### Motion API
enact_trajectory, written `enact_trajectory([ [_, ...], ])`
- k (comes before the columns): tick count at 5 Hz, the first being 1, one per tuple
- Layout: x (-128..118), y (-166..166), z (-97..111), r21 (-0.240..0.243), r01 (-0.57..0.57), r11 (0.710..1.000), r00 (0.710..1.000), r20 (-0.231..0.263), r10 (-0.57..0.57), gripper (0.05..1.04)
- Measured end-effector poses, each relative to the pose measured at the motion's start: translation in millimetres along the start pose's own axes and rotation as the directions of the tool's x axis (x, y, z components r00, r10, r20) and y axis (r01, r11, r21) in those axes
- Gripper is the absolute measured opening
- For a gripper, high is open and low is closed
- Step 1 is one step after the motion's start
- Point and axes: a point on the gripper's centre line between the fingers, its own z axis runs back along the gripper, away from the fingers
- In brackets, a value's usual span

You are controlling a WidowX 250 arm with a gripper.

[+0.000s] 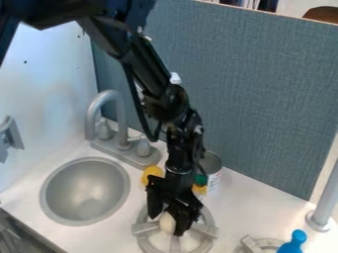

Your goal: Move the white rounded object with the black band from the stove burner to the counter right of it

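The black gripper (170, 220) hangs low over the left burner grate (145, 227), right of the sink. A pale, rounded white object (167, 223) sits between its two fingers, over the middle of the grate. The gripper looks closed around it, and its upper part is hidden by the gripper. Just behind the gripper are a yellow item (152, 173) and a metal can (212, 168) with a green and yellow item (200, 183) beside it.
At left are the round sink (84, 191) and grey faucet (107, 106). A blue object (293, 242) stands by a second burner (257, 244) at front right, near a grey post (323, 210). A blue-grey panel (251, 99) rises behind.
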Motion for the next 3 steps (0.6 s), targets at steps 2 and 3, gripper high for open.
enact_trajectory([
  [2,-3.0,-5.4,0.9,0.003,-0.008,1.0,0.999,0.043,0.008,0.653],
  [3,-9.1,-12.9,12.2,0.035,-0.01,0.999,0.999,0.053,0.008,0.65],
])
